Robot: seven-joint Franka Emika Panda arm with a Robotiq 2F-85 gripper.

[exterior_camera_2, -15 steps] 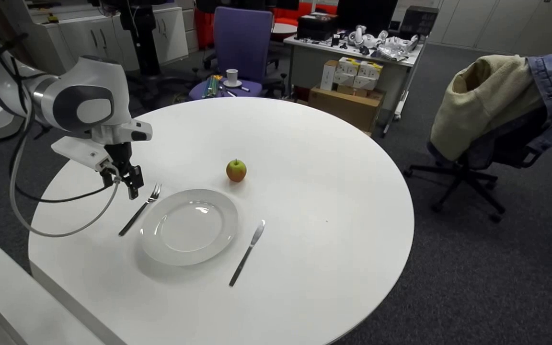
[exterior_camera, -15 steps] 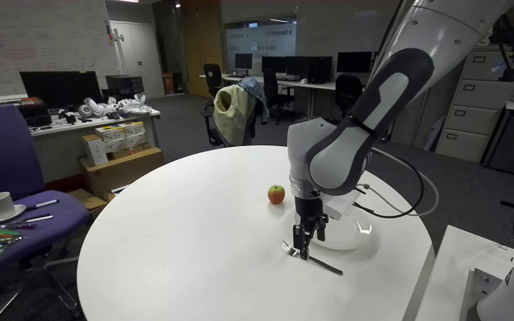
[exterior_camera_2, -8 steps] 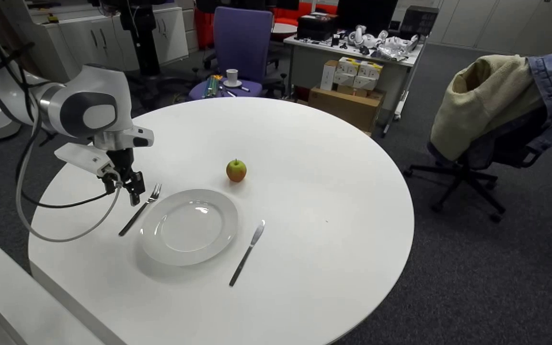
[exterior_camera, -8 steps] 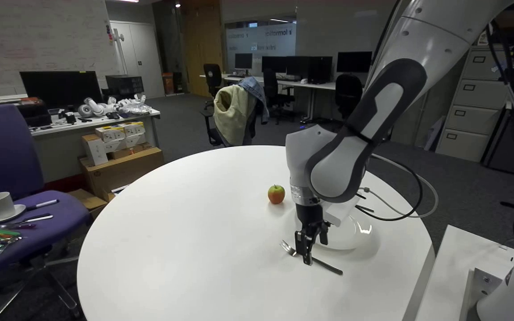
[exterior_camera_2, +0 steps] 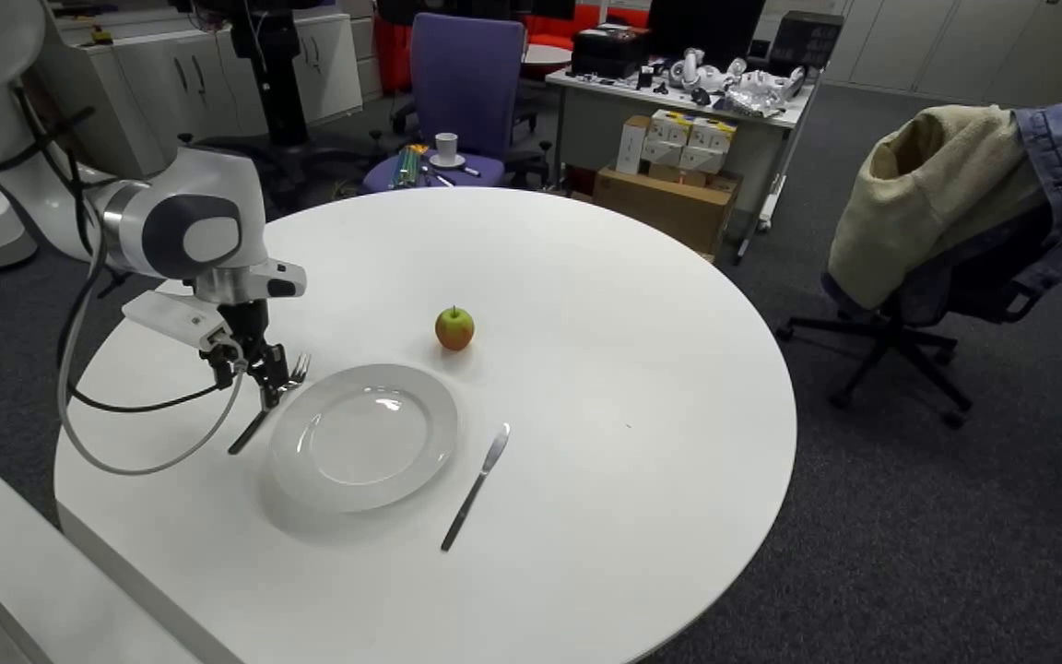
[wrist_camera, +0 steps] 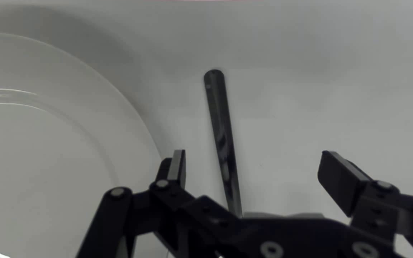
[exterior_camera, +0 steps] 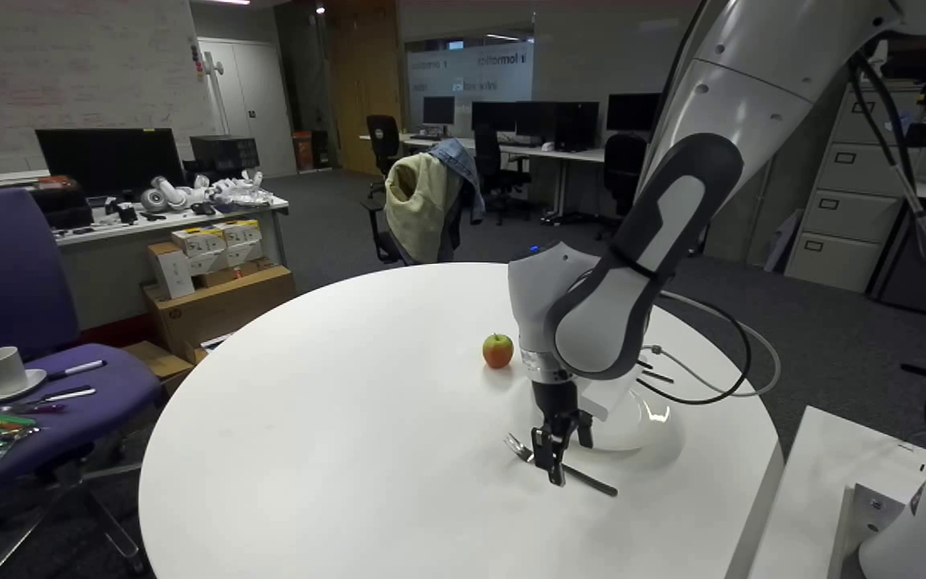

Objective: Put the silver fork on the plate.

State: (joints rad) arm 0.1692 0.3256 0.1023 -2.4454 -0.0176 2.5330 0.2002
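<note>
Wrist view: the hand has its 2 fingers well apart with nothing gripped, and the handle of the silver fork lies between them. Its long axis runs nearly square to the line the fingers would close along, canted slightly, so a plain squeeze should take it. The handle sits off centre, nearer the finger on the side of the plate; that finger is just beside or over the rim, I cannot tell which. The tined end is out of sight.

In an exterior view, the only arm reaches down over the counter. 1 fingertip hides the fork's middle; the handle points to the edge by the robot's base, the tines towards the edge by the purple chair. A small drop before closing may be needed.

In an exterior view, the fork lies between the plate and the counter's left edge as seen from here, with the knife to the right of the plate and the apple nearer the far edge. Neither blocks the short way over; the plate's rim is the likelier snag.
</note>
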